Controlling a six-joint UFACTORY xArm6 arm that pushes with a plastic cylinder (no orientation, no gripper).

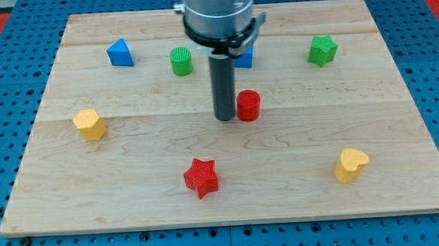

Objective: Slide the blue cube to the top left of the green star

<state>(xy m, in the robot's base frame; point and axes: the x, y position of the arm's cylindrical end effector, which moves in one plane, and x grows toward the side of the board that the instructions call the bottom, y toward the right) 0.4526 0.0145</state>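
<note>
The blue cube [245, 58] sits near the view's top centre, mostly hidden behind the arm's grey body. The green star [322, 50] lies to its right, near the view's top right. My tip [224, 118] rests on the board below and slightly left of the blue cube, right next to the left side of a red cylinder [249, 105]. The tip stands far to the left of and below the green star.
A blue triangular block [120, 53] and a green cylinder [181, 61] lie at the top left. A yellow block [90, 124] is at the left, a red star [201, 177] at the bottom centre, a yellow heart [350, 164] at the bottom right.
</note>
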